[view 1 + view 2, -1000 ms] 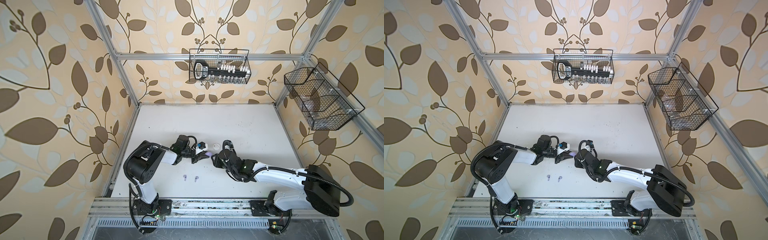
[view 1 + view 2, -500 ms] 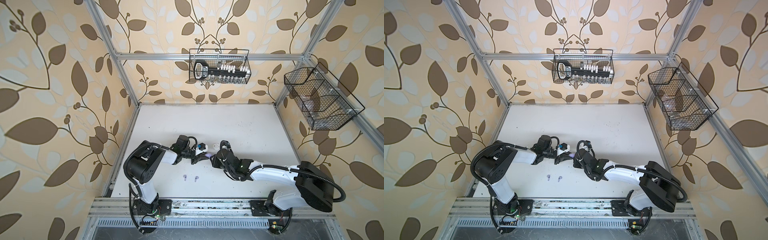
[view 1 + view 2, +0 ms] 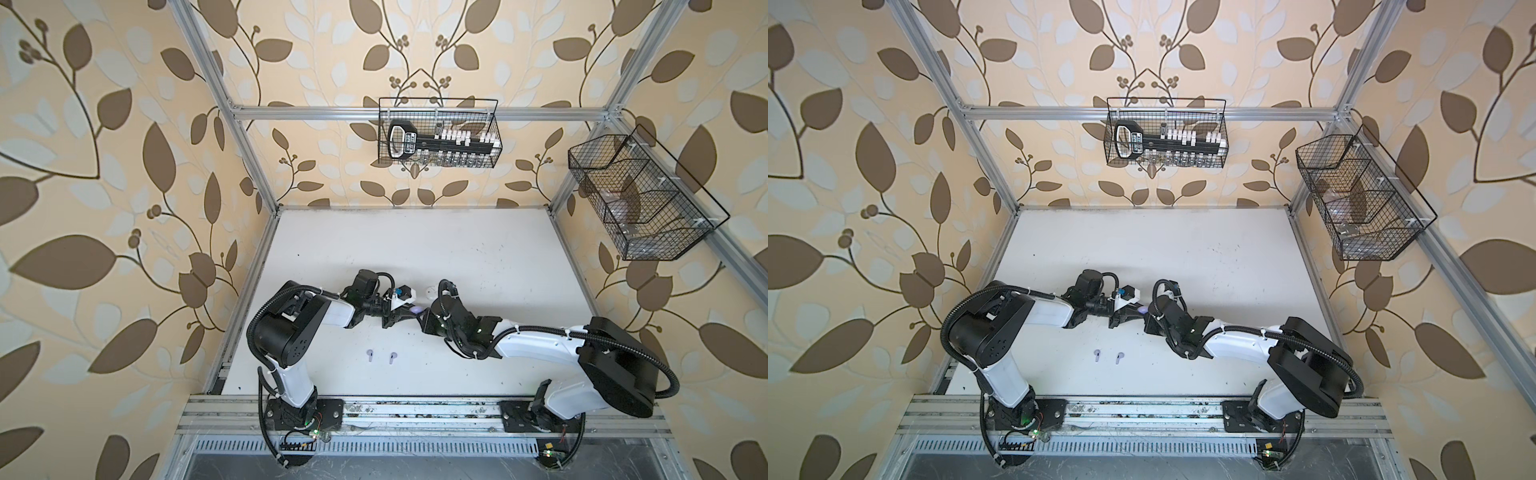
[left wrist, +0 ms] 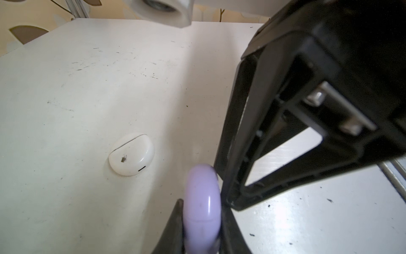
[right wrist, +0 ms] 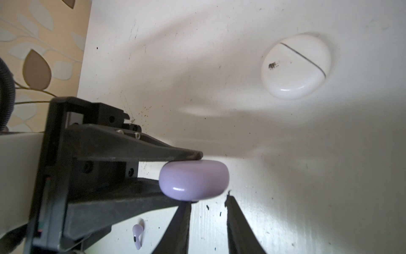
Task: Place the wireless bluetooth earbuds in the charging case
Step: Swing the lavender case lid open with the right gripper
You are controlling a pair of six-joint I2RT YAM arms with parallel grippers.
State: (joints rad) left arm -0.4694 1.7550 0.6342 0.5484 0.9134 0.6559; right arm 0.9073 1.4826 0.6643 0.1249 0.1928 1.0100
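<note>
Left wrist view: the left fingers (image 4: 175, 231) are clamped on the two flat faces of the lavender case (image 4: 202, 193). One of the right fingers (image 4: 232, 154) stands against the case's side. The white case (image 4: 131, 154) lies closed on the desk (image 4: 87, 88), well apart. The small dark mark on its base half is too blurred to read.

Right wrist view: the right fingers (image 5: 180, 231) stand a little apart with nothing between them. One tip touches the lavender case's rim and the other hangs just beside it. One lavender earbud (image 5: 138, 234) lies on the desk beyond the left fingers.

Both top views: the arms meet mid-desk with the lavender case (image 3: 415, 309) between them. The two lavender earbuds (image 3: 369, 354) lie side by side at 7 o'clock from it, and the white case (image 3: 430, 294) at 1 o'clock. I see no white earbuds. At 12 o'clock a wire basket (image 3: 1166, 133) holds a black tool (image 3: 1128, 141) whose label is too small to read.

The step looks like opening the lid. The left grip ought to sit on the base half only, and a right tip should catch the seam and lift gently. The smooth round shell could twist or slip out. The seam itself is hidden.
</note>
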